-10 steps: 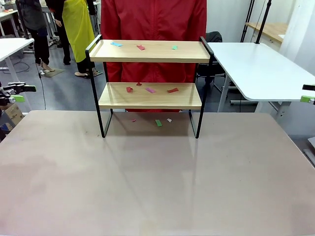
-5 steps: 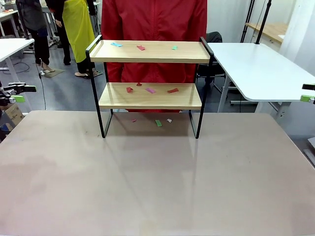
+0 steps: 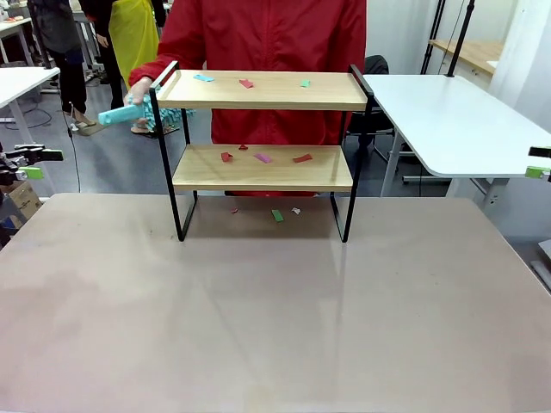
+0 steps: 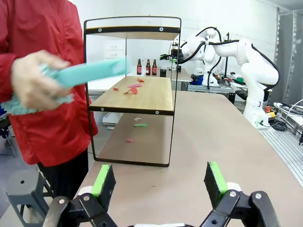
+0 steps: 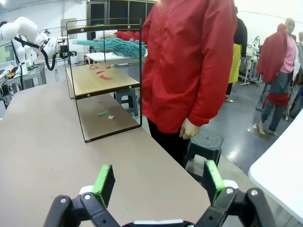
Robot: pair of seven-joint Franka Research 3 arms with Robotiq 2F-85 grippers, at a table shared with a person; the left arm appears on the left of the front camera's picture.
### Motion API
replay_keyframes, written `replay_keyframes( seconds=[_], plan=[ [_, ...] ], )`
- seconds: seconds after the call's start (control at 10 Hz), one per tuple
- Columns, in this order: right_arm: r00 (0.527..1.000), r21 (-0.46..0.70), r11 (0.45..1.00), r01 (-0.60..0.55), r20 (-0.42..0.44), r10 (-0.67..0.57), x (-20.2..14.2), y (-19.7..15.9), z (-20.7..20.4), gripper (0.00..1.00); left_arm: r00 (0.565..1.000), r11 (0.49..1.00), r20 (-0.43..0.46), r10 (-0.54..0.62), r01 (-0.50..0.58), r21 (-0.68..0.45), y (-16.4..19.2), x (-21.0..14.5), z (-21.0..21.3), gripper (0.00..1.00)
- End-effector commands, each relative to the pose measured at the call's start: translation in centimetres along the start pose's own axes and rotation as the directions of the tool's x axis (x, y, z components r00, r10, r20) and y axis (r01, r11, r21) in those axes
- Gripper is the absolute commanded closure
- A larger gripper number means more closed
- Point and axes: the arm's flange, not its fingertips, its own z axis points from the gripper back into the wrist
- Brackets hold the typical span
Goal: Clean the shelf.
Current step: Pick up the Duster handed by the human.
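Workshop with white side tables; a pinkish-brown table (image 3: 275,327) fills the foreground. Left gripper (image 4: 160,176): jaws spread wide, nothing between the green pads, touching nothing. Right gripper (image 5: 159,179): same condition. The shelf (image 3: 207,175) stands at 12 o'clock on the table's far side. Paper scraps (image 3: 246,83) lie on its upper board, its lower board and the table beneath. A person (image 3: 275,34) in red stands behind. One raised hand (image 3: 139,89), at 10 o'clock of the shelf, grips a teal duster (image 3: 119,114) beside the upper rail.
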Motion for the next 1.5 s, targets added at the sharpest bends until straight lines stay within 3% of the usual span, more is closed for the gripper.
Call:
replay_keyframes(
  seconds=[0.0,1.1,1.2,1.4],
  plan=[
    [1.0,-0.012,1.0,0.012,-0.007,-0.012,0.7,0.3,-0.2,0.0,1.0,1.0,-0.001,-0.003,0.003,-0.001,0.0,0.2,0.0,0.0],
    [1.0,-0.012,1.0,0.012,-0.007,-0.012,0.7,0.3,-0.2,0.0,1.0,1.0,0.0,0.0,0.0,0.0,0.0,0.0,0.0,0.0],
    [1.0,-0.012,1.0,0.012,-0.007,-0.012,0.7,0.3,-0.2,0.0,0.999,0.999,0.012,0.039,-0.039,0.016,0.0,2.5,-0.1,0.0],
    [1.0,-0.012,1.0,0.012,-0.007,-0.012,0.7,0.3,-0.2,0.0,0.989,0.986,-0.115,0.095,-0.077,0.151,-1.4,8.5,-0.4,0.0]
  ],
)
